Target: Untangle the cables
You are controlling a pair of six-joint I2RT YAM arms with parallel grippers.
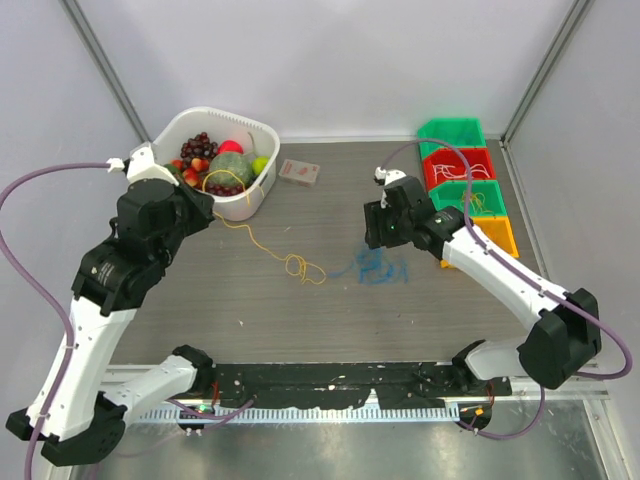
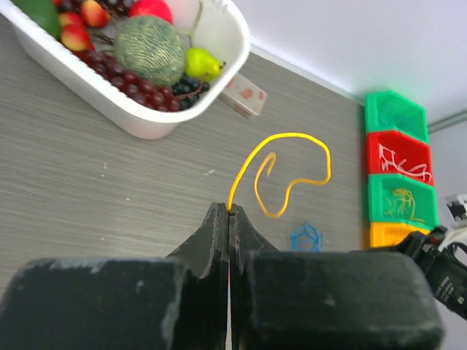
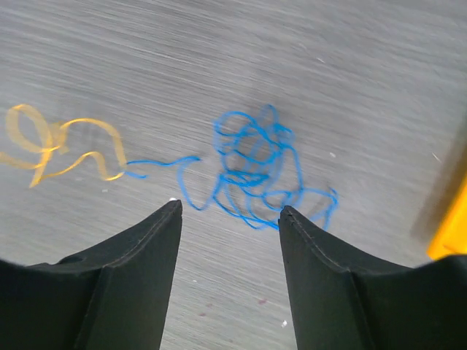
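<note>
At the far-left corner of the bench stands a white basket [image 1: 256, 199] of fruit. The left wrist view shows its contents well: dark grapes, a netted green melon [image 2: 149, 48] and a small yellow-green pear. The left arm rises from the near-left corner and bends over to reach just beside the basket. Its left gripper [image 2: 228, 212] has its fingers pressed together on the yellow cable [image 2: 292, 134], which curls up in a loop from the tips. The overhead view adds what the wrist camera misses: the yellow cable [image 1: 262, 243] trails toward mid-bench and ends in a knot.

A small box [image 1: 299, 172] lies by the far edge.

Right of the knot lies the blue cable [image 1: 375, 265]. The right wrist view shows it as a loose tangle [image 3: 252, 168] with a tail reaching the yellow cable's end. The right gripper [image 3: 230, 208] hangs over it with fingers spread, touching nothing. The right arm stretches in from the near-right corner.

Along the right edge is a row of bins. The red bin [image 2: 398, 157] holds white cords, the green bin [image 2: 401, 200] beside it holds yellow ones.
</note>
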